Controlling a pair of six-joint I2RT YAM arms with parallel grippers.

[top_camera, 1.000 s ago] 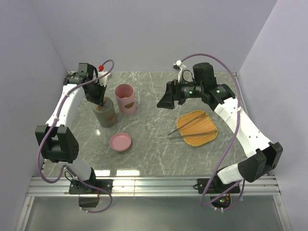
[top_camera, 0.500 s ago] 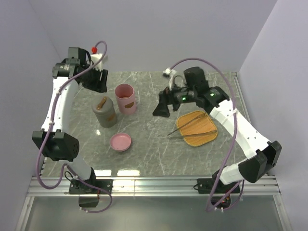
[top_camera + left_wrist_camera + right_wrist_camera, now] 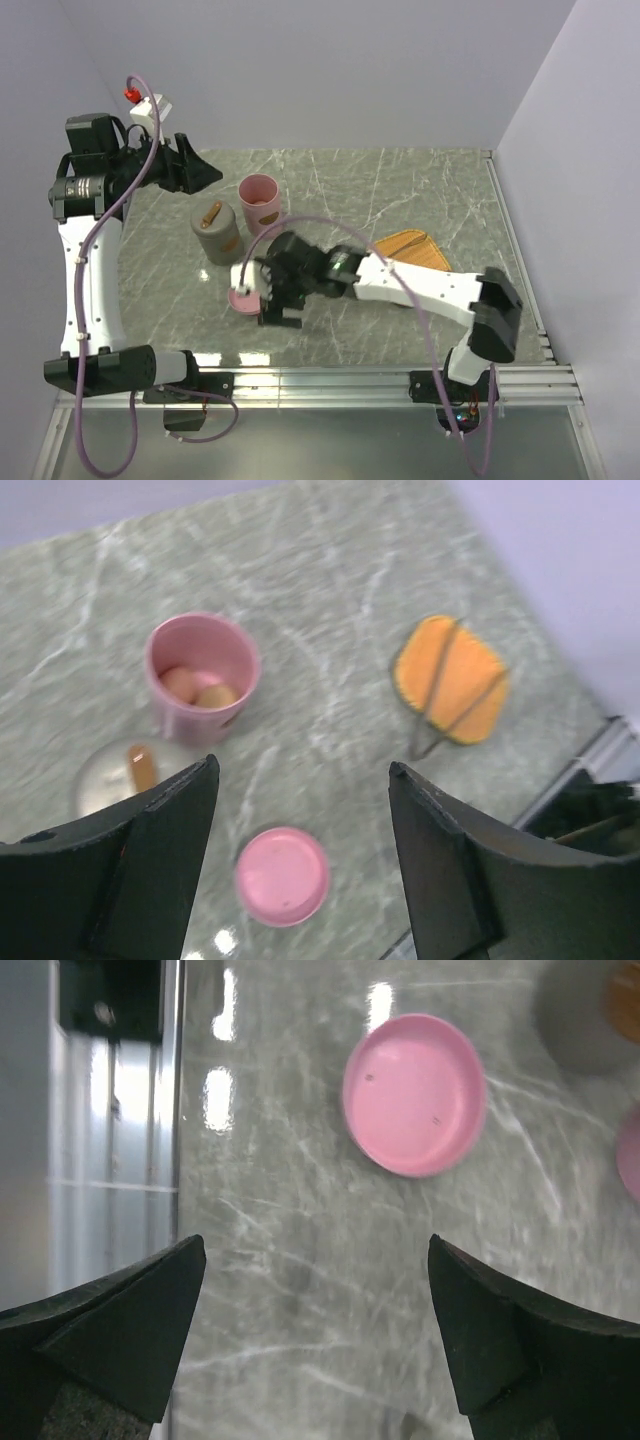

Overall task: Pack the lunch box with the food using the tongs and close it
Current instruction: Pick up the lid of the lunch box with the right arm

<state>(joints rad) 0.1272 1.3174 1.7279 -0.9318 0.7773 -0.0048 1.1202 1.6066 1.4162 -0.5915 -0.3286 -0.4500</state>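
Note:
The lunch box is a round pink tub (image 3: 262,204) (image 3: 201,671), open, with two small food balls (image 3: 196,688) inside. Its pink lid (image 3: 243,298) (image 3: 415,1094) (image 3: 282,875) lies flat on the table nearer the front. The silver tongs (image 3: 448,692) rest across the orange tray (image 3: 452,680), tips on the table. My left gripper (image 3: 205,172) (image 3: 302,768) hangs high on the left, open and empty. My right gripper (image 3: 272,298) (image 3: 315,1245) is low over the table just beside the lid, open and empty.
A grey canister (image 3: 217,233) (image 3: 110,780) with a brown handle on its lid stands left of the pink tub. My right arm stretches across the orange tray (image 3: 410,246) and hides the tongs from above. The metal rail (image 3: 110,1160) runs along the table's near edge.
My left gripper opened and rose up from the grey canister's top. My right arm swung down from above the tray to the pink lid.

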